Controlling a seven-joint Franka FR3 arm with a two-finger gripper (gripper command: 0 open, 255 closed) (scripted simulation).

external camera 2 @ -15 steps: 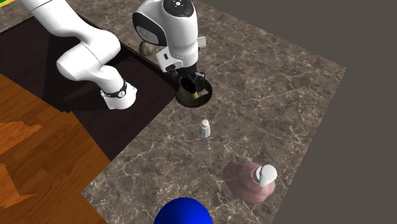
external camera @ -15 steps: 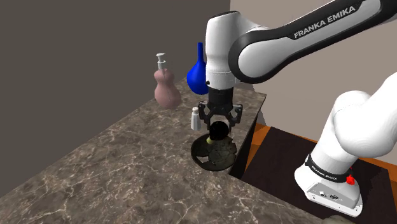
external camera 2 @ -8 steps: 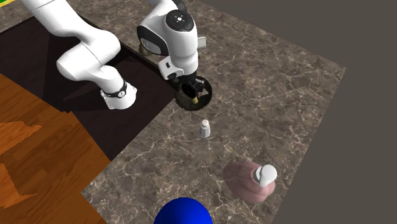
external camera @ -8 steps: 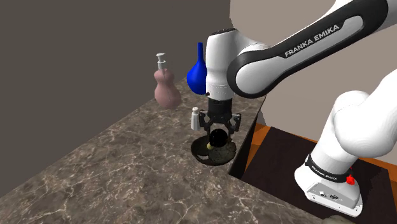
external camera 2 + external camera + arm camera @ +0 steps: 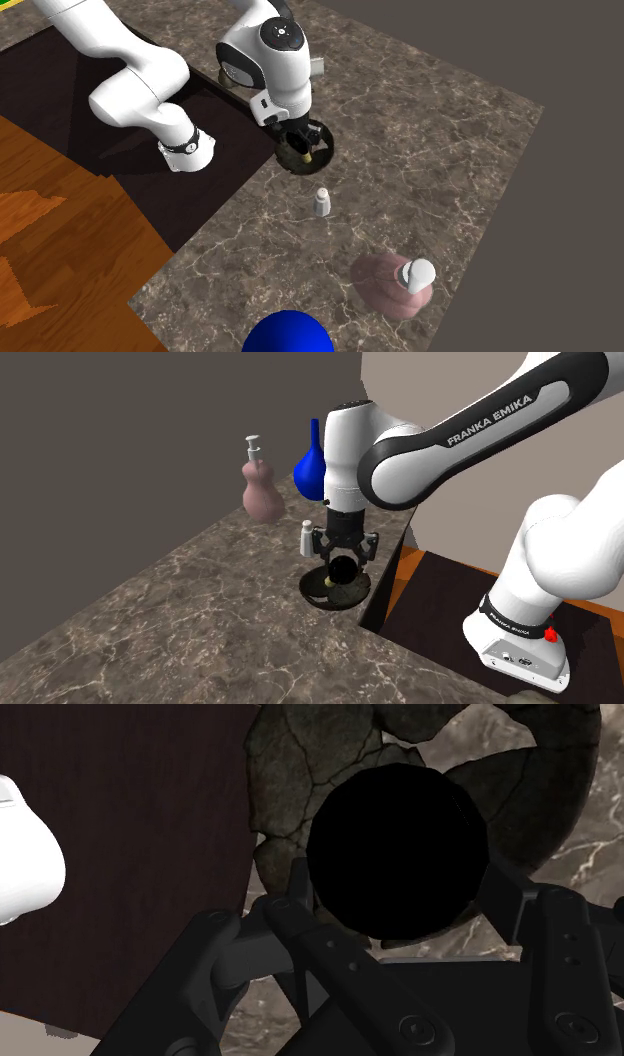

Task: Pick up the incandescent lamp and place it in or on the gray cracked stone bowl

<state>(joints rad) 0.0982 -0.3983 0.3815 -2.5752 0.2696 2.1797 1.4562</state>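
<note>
The lamp [image 5: 343,565] is a round black bulb with a small yellowish base [image 5: 328,581]. My gripper [image 5: 343,555] is shut on the bulb and holds it low over the dark, cracked stone bowl [image 5: 312,593], which sits at the counter's edge. In the wrist view the black bulb [image 5: 395,854] sits between my fingers [image 5: 497,894], with the cracked bowl [image 5: 300,764] right beyond it. From the second exterior view the gripper [image 5: 302,147] hangs over the bowl [image 5: 326,144], and the bulb's yellow base [image 5: 305,158] points into it.
A small white shaker [image 5: 308,539] stands just behind the bowl. Farther back are a pink pump bottle [image 5: 262,492] and a blue vase [image 5: 311,470]. The marble counter [image 5: 180,622] ends right beside the bowl; a dark floor panel [image 5: 440,612] lies below.
The gripper has come down with the lamp and shifted slightly toward the bowl's middle; over the last half second it barely moved.
</note>
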